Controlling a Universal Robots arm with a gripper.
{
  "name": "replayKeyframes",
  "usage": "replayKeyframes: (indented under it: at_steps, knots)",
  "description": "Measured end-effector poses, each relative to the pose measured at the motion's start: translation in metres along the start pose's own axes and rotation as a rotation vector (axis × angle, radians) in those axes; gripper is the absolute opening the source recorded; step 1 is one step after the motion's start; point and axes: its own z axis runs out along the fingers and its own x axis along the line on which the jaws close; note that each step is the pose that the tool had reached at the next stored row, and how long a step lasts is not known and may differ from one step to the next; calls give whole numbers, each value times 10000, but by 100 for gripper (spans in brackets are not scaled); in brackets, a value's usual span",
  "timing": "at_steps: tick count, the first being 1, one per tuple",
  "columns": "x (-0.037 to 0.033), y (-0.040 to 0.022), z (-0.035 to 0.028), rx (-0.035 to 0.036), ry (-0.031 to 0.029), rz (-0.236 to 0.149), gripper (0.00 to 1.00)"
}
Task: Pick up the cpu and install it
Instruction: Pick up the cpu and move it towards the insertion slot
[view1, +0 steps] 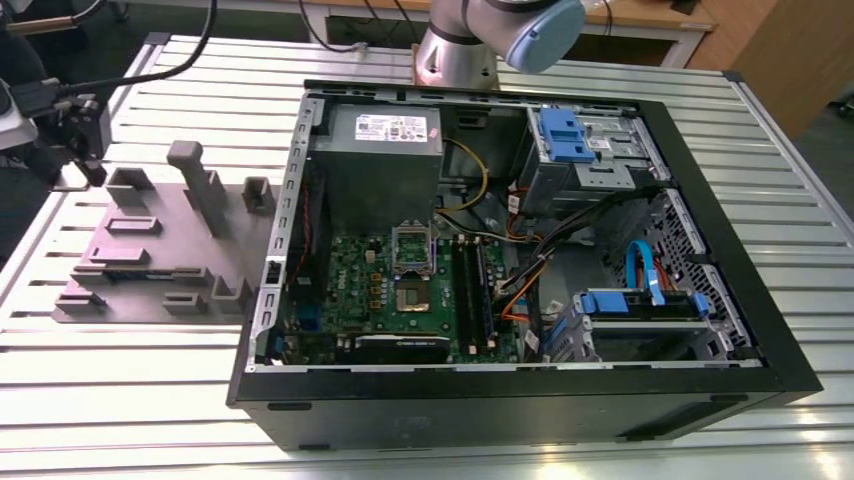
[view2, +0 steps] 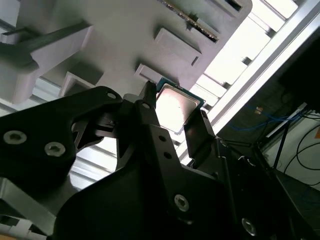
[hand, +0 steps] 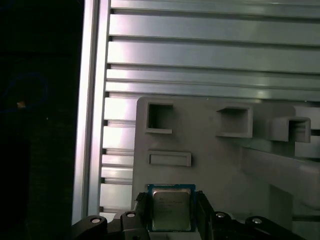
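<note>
We are seeing the gripper (hand: 172, 196) pinching the cpu (hand: 170, 210) by two opposite sides, its jaws narrow with no gap showing in both wrist views. The cpu is held above the edge of the grey fixture plate (hand: 215, 165), which is lying near the slatted table's (hand: 200, 60) edge, beside the open computer case (view1: 747, 340).

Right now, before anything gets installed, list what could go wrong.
1. The gripper holds the chip above the grey tray; an uneven grip might tilt or drop it.
2. The chip hangs near the tray's edge beside the slatted table; a slip could send it into a groove.
3. The socket in the computer case sits close to cables, so clearance looks tight.
</note>
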Motion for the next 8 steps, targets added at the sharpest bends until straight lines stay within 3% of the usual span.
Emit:
replayKeyframes:
  at_steps: [8]
  knots:
    - [0,8,-201,-1,-1,0,47]
